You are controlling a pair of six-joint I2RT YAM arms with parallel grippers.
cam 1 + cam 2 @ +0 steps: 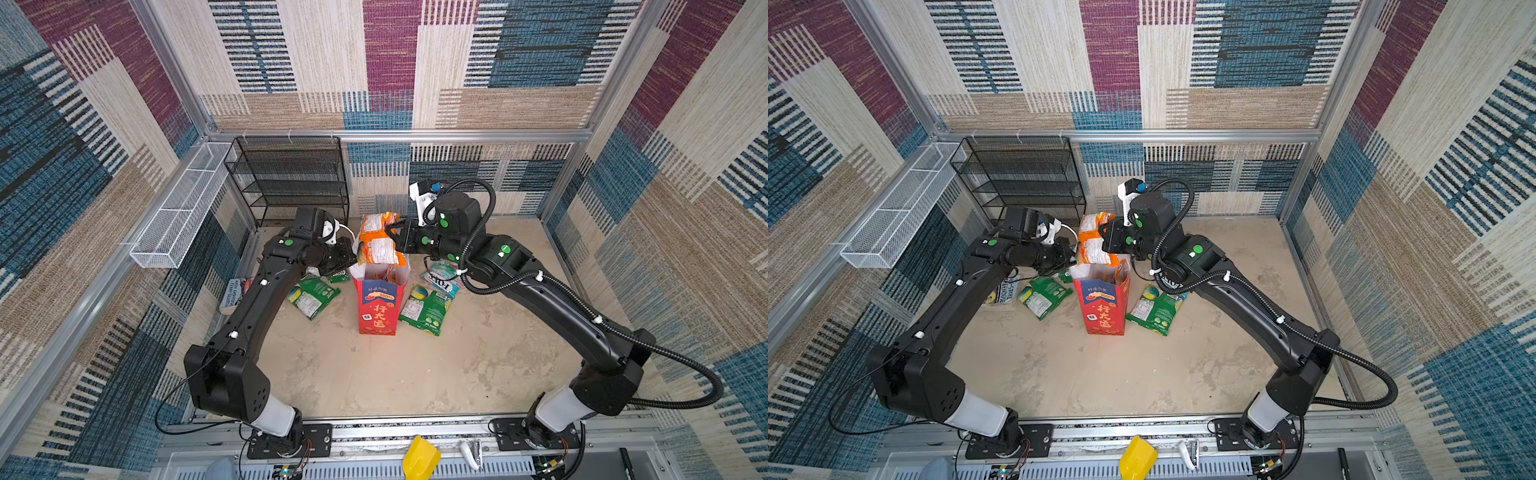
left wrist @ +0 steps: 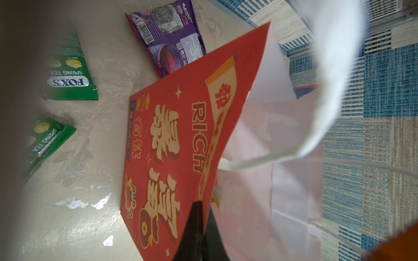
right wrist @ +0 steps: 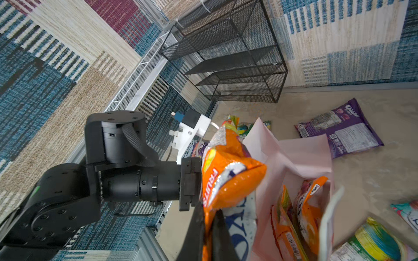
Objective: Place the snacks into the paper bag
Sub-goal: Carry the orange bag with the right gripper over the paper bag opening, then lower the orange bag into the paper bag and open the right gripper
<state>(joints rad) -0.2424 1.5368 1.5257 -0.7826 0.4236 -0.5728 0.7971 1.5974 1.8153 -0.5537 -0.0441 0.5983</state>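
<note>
Above the open top of the paper bag your right gripper is clenched on an orange pouch. The pouch hangs upright, and its lower end reaches the bag's rim. The bag stands upright on the bench, nearer to the far edge than to the near one, about midway between the sides. Your left gripper is pinched closed on the bag's left rim.

Inside the bag you can count two pouches, orange and pink-orange. On the bench lie three green ones: a green pouch left of the bag, a second green pouch just behind that one, and a third green pouch right of the bag. One teal pouch lies beside the third, partly under the right arm. One purple pouch lies behind the bag. One book lies near the left edge.
</note>
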